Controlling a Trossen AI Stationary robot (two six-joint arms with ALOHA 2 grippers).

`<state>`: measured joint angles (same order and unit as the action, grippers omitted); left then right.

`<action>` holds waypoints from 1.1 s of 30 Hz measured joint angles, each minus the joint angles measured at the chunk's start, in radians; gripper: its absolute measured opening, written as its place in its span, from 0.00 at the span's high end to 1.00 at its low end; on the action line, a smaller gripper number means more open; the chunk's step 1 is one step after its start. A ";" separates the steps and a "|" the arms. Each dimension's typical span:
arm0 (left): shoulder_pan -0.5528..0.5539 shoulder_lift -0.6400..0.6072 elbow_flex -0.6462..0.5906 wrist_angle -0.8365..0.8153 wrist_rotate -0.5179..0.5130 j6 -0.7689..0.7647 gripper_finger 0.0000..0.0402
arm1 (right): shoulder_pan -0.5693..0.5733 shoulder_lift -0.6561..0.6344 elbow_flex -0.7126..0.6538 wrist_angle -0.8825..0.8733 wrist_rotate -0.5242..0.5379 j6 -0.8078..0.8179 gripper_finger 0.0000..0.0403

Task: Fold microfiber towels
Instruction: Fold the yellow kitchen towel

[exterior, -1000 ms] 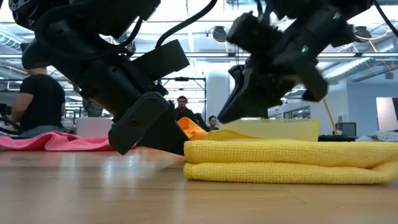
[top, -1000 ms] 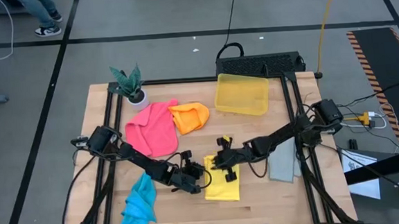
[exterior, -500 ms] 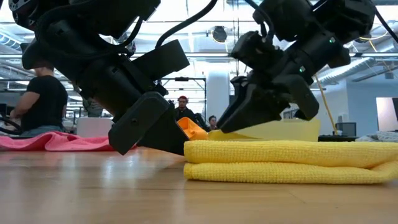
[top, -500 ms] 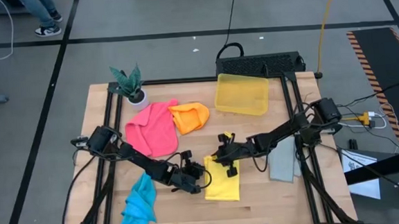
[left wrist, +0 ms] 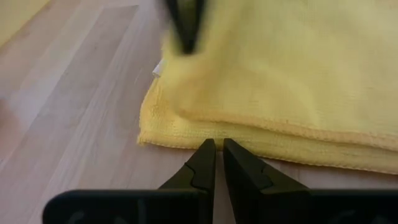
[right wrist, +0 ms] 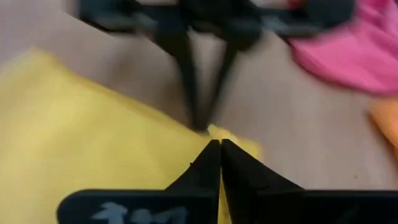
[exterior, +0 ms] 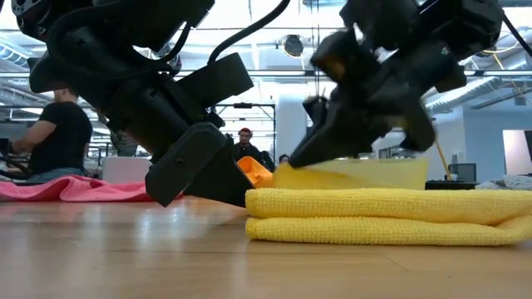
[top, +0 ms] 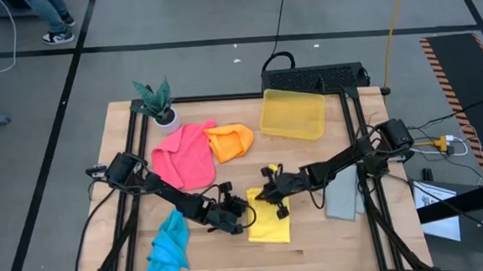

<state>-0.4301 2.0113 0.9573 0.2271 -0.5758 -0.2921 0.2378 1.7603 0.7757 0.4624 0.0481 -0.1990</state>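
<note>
On the wooden tabletop (top: 124, 143), the left pincer (top: 248, 218), fingers nearly together, rests at the left edge of a soft yellow microfiber towel (top: 272, 223), folded into a thick double-layered rectangle. The right pincer (top: 259, 196), clamped together, pinches its far corner.

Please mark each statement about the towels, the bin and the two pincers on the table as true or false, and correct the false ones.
1. The yellow towel lies folded on the table. True.
2. The pink towel is inside the yellow bin. False: it lies on the table beside the orange towel.
3. The right pincer is at the yellow towel's corner, shut. True.
4. The left pincer is wide open. False: its fingers are almost together, at the yellow towel's edge.
5. The blue towel is folded neatly. False: it lies crumpled.
</note>
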 joint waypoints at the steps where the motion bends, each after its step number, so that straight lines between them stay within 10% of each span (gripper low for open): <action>1: 0.000 0.000 0.000 0.000 0.000 0.001 0.91 | 0.007 0.000 0.000 0.017 -0.028 -0.005 0.99; 20: 0.000 0.000 0.000 0.002 0.001 0.001 0.91 | 0.071 -0.156 0.048 0.036 -0.079 -0.074 1.00; 33: 0.000 0.000 0.000 0.002 0.002 0.001 0.91 | -0.055 0.004 0.047 0.045 -0.065 -0.004 1.00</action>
<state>-0.4301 2.0113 0.9573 0.2295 -0.5739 -0.2913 0.1825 1.7645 0.8231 0.5076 -0.0169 -0.2028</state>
